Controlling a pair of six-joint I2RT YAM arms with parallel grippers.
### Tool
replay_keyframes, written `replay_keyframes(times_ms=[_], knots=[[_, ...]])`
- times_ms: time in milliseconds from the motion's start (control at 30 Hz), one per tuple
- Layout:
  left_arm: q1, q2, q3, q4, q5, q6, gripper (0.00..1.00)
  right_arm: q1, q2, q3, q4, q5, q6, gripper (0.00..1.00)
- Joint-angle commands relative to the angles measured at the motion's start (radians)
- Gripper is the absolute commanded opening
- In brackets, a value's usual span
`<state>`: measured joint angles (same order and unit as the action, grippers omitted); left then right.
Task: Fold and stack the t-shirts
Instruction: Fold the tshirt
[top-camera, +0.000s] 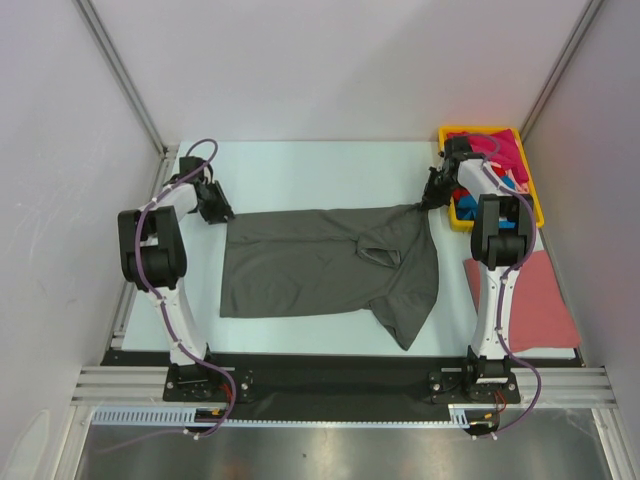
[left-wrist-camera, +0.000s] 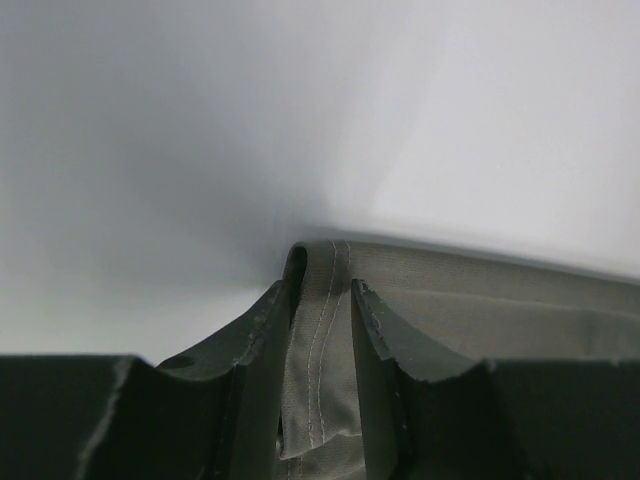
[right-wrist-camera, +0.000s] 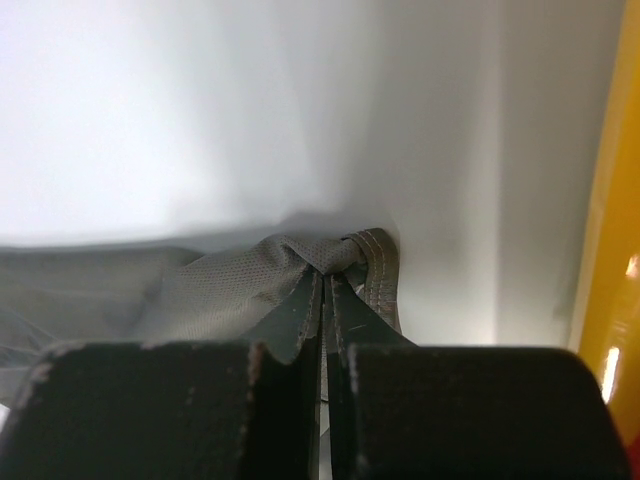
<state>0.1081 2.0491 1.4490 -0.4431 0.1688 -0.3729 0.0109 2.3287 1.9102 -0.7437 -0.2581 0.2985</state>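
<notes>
A large dark grey t-shirt (top-camera: 320, 265) lies spread across the middle of the table, with one sleeve folded over near its centre. My left gripper (top-camera: 217, 208) is at the shirt's far left corner. In the left wrist view its fingers (left-wrist-camera: 320, 290) are part open around the stitched hem (left-wrist-camera: 325, 340). My right gripper (top-camera: 431, 197) is at the far right corner, and its jaws (right-wrist-camera: 325, 275) pinch a bunched bit of the grey cloth (right-wrist-camera: 220, 285). A salmon-pink t-shirt (top-camera: 535, 300) lies flat at the right. Magenta (top-camera: 500, 150), red and blue t-shirts sit in the tray.
A yellow plastic tray (top-camera: 478, 129) stands at the far right corner, just beyond my right gripper; its wall (right-wrist-camera: 610, 250) shows at the right edge of the right wrist view. White walls enclose the table on three sides.
</notes>
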Motion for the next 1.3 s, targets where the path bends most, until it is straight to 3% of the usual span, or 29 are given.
replay_keyframes(times_ms=[0, 133, 167, 333, 933, 1000, 1100, 1133, 1267], knots=[[0.002, 0.016, 0.004, 0.023, 0.021, 0.017, 0.36, -0.003, 0.008, 0.047, -0.002, -0.012, 0.007, 0.00], [0.004, 0.029, 0.024, 0.029, 0.034, 0.011, 0.31, -0.003, 0.014, 0.056, -0.003, -0.015, 0.011, 0.00], [0.002, 0.034, 0.027, 0.029, 0.031, 0.012, 0.20, -0.005, 0.020, 0.061, -0.006, -0.015, 0.011, 0.00], [0.010, 0.037, 0.056, 0.009, -0.011, 0.028, 0.00, -0.003, 0.027, 0.078, 0.003, 0.005, 0.011, 0.00], [0.027, 0.111, 0.155, 0.072, 0.014, 0.072, 0.00, -0.037, 0.156, 0.256, 0.043, 0.051, -0.029, 0.00], [0.027, 0.114, 0.160, 0.073, 0.015, 0.066, 0.05, -0.037, 0.173, 0.274, 0.038, 0.030, -0.022, 0.00], [0.027, 0.094, 0.159, 0.064, -0.014, 0.039, 0.32, -0.035, 0.198, 0.320, 0.011, 0.034, 0.005, 0.00], [0.027, 0.088, 0.157, 0.060, -0.020, 0.037, 0.44, -0.035, 0.202, 0.354, -0.006, 0.042, 0.011, 0.05], [0.025, 0.023, 0.128, 0.047, -0.019, 0.034, 0.52, -0.034, 0.207, 0.420, -0.098, 0.056, 0.028, 0.21]])
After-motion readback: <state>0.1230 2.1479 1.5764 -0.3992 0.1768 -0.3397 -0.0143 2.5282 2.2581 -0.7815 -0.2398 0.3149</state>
